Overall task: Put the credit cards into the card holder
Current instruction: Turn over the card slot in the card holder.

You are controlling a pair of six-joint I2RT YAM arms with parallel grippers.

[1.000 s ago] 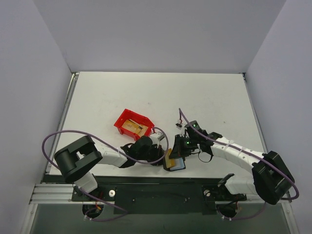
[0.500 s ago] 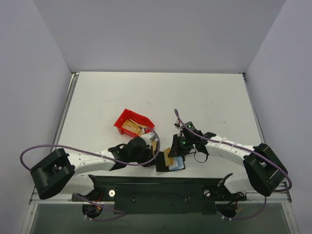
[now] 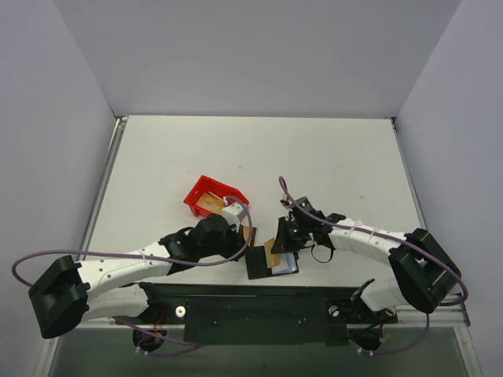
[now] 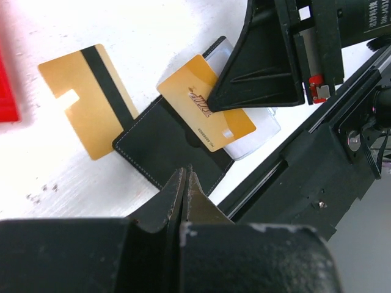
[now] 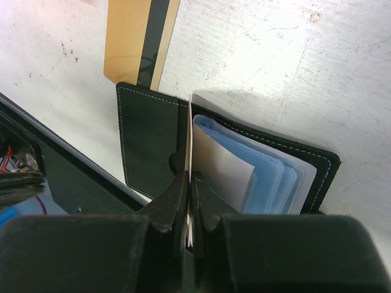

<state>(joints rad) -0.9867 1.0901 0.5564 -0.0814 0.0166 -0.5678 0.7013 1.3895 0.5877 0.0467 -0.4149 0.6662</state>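
Note:
The card holder (image 3: 258, 264) lies open near the table's front edge, its black flap (image 4: 160, 141) flat and its pale blue sleeves (image 5: 269, 174) showing. My right gripper (image 5: 190, 177) is shut on a gold credit card (image 4: 204, 113), held on edge over the fold of the card holder. A second credit card (image 4: 91, 101) with a dark stripe lies flat on the table, touching the flap's far corner. My left gripper (image 4: 185, 174) is shut and holds nothing; it hovers just left of the card holder, seen from above (image 3: 240, 239).
A red bin (image 3: 196, 195) with more gold cards (image 3: 211, 204) stands just behind the left gripper. The black base rail (image 3: 259, 302) runs right below the card holder. The two grippers are close together.
My left arm has risen and its gripper has drawn back left from the card holder. The striped card now lies bare on the table and the black flap lies flat.

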